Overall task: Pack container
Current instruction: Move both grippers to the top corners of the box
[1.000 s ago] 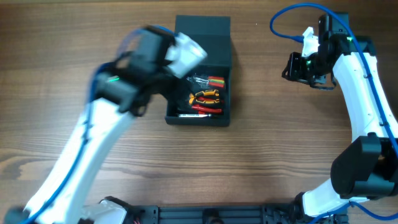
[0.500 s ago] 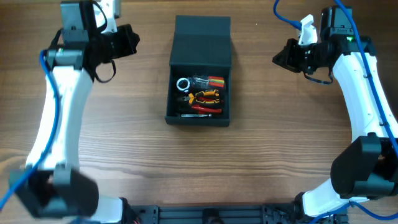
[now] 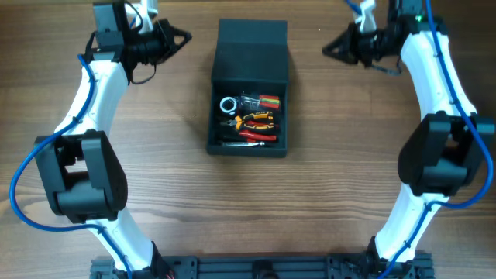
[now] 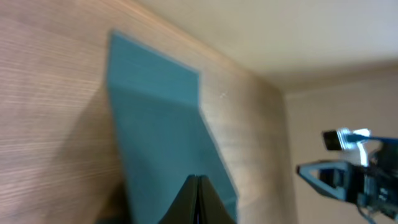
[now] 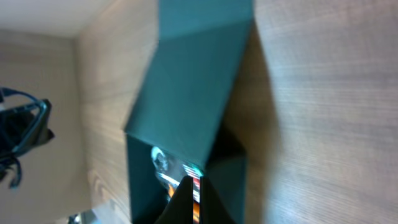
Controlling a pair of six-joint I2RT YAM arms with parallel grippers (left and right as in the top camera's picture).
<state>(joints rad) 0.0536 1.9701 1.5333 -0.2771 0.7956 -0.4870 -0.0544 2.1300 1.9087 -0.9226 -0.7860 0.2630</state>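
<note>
The dark teal-grey, matte, square container (image 3: 252, 43) sits mid-bench on the wooden bench (image 3: 349, 178), its flap lid swung back toward the far side. Inside lie hand tools with red, orange and yellow handles (image 3: 258, 124) and a small silver ring (image 3: 228, 104). The left end effector (image 3: 183, 36) hangs apart from the lid's left edge, fingers pressed together, holding nothing. The right end effector (image 3: 327, 49) faces it from the lid's right, likewise pressed together.

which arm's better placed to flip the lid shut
Close call, but left: the left gripper, shut, points at the flap lid near its far edge; the right gripper, also shut, aims at its middle.
</note>
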